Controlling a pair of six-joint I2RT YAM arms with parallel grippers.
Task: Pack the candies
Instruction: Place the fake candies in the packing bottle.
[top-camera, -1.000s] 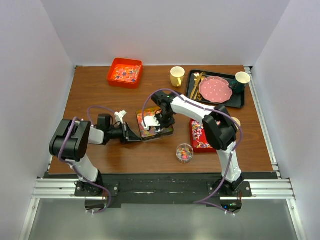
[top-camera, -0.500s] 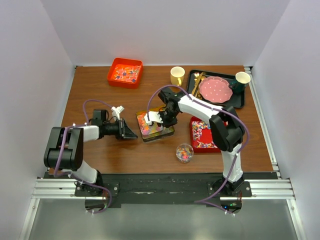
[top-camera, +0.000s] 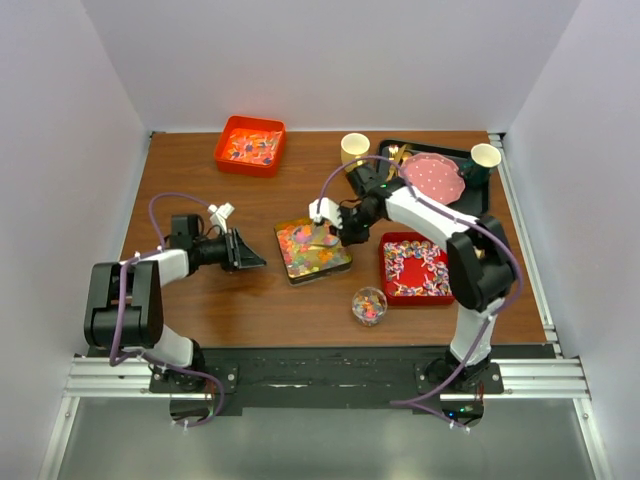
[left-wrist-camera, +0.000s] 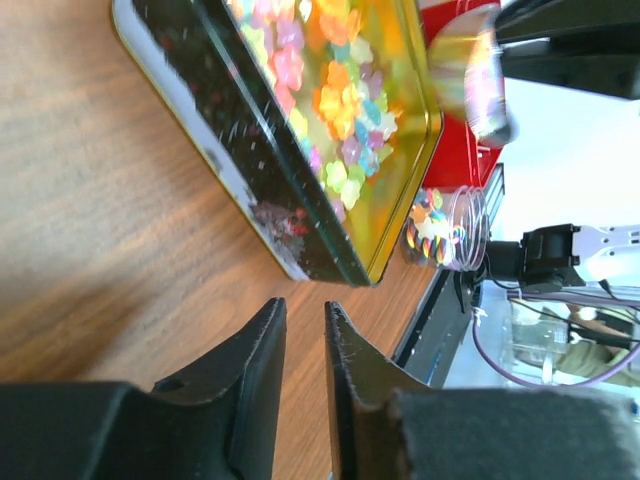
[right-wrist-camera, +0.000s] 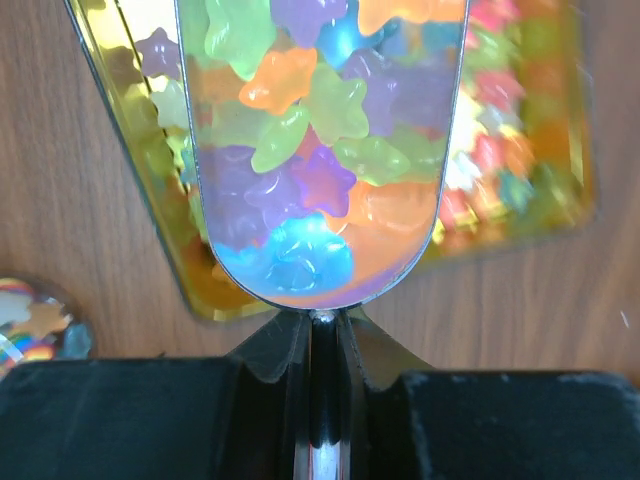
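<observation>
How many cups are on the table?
2: a yellow cup at the back, just left of the black tray, and a dark green cup at that tray's far right corner. The right arm might hide more.

The gripper pinches the thin metal handle of a scoop heaped with translucent star-shaped candies in green, orange, purple and blue. Beneath it a gold tin of more candies sits on the wooden surface.

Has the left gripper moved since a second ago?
Yes. The left gripper has drawn back leftward, off the gold tin it was touching, toward the left edge of the table.
</observation>
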